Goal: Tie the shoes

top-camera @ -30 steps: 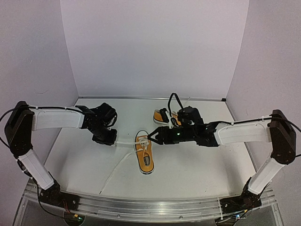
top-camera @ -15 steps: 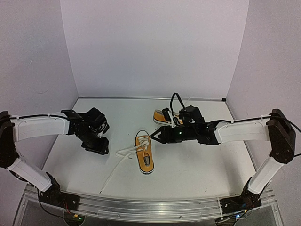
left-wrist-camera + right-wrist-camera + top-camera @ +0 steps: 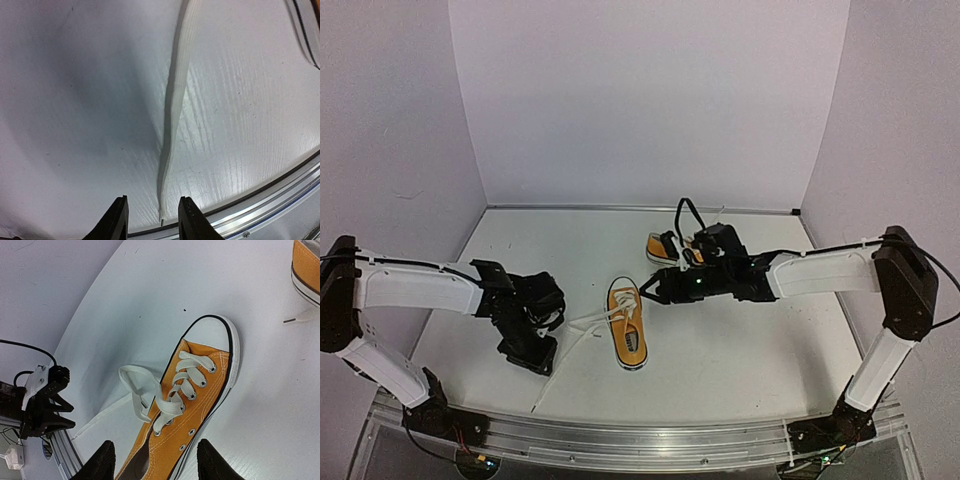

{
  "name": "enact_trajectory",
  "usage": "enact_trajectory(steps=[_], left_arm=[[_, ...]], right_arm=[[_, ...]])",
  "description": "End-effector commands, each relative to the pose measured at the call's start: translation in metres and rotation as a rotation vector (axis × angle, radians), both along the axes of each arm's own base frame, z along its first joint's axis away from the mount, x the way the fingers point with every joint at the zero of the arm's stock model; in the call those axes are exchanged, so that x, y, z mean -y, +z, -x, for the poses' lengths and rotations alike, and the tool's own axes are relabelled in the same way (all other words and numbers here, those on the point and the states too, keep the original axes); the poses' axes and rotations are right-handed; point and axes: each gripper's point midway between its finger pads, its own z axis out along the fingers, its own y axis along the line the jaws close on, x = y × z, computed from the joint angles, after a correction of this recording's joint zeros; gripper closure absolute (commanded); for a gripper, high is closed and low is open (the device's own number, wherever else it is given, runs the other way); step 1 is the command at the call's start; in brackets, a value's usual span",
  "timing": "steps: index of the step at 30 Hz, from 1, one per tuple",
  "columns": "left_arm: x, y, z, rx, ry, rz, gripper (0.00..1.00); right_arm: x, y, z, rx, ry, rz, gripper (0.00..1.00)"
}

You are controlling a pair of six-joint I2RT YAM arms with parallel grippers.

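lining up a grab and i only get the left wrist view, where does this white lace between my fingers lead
observer: that lace runs up to the nearer orange sneaker mid-table; it is loose, no bow tied.
operator: right gripper holding anything
observer: no, the right gripper hangs open by that sneaker's far end.
operator: and the other shoe
observer: the second sneaker lies further back, partly hidden behind the right arm.
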Motion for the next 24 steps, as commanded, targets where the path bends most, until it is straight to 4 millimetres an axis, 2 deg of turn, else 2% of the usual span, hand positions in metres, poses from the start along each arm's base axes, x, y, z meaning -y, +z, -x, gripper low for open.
enact_trajectory(steps=[1,11,19,24], left_arm=[[-0.002,-0.007,0.02,-0.055,0.036,-0.002,0.65],[0.012,-0.028,0.021,-0.058,0.019,-0.016,0.69],[0.006,-0.044,0.022,-0.073,0.015,-0.073,0.86],[0.013,-0.038,0.016,-0.044,0.016,-0.047,1.0]], right_arm=[[-0.005,0.014,-0.011,0.033,0.009,-0.02,0.48],[-0.013,0.013,-0.021,0.03,0.025,-0.027,0.48],[-0.029,-0.001,-0.027,0.008,0.079,-0.015,0.49],[-0.036,-0.009,-0.029,-0.012,0.101,-0.009,0.5]])
